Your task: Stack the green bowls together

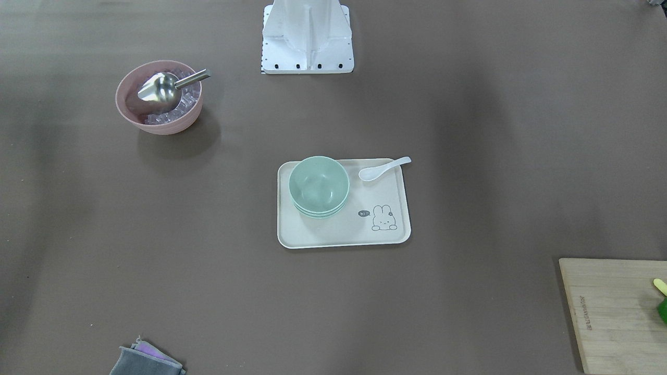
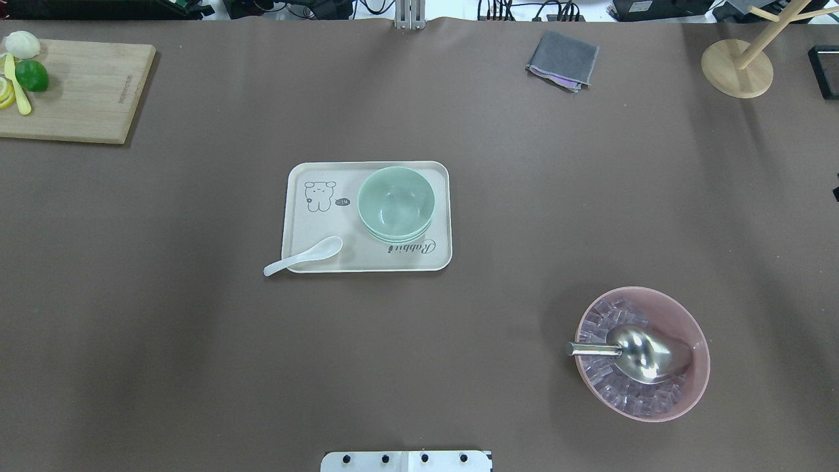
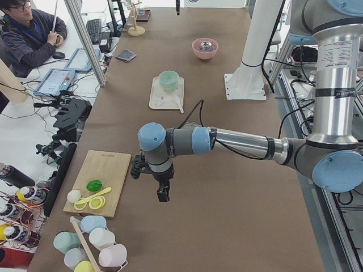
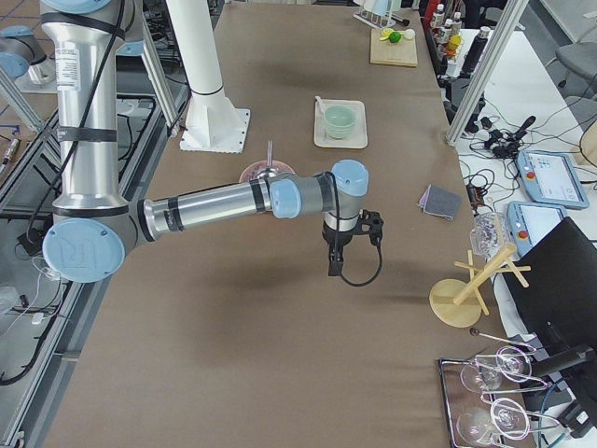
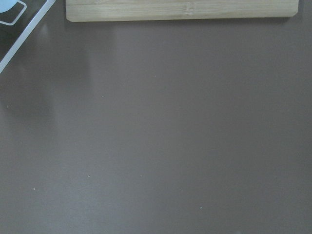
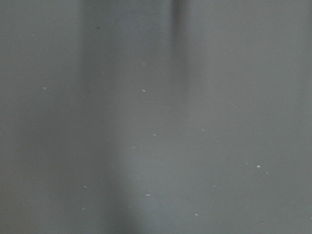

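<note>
"Rabbit" lettering (image 2: 411, 248) edges the tray (image 2: 316, 229) holding stacked green bowls (image 2: 396, 202).

Looks like a robotics lab. Has a long brown-covered table (image 2: 196, 360) flanked by aluminium frame posts (image 3: 85, 42), with a white mounting column (image 3: 261, 39) and two industrial arms, left arm (image 3: 244, 141) and right arm (image 4: 215, 207). Has teach pendants (image 4: 550, 177) and loose cables (image 4: 504, 140) on side desks (image 4: 536, 112), and an operator (image 3: 31, 34) seated beside a keyboard (image 3: 93, 27).

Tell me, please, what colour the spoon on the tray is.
The spoon is white; clearest overhead.
</note>
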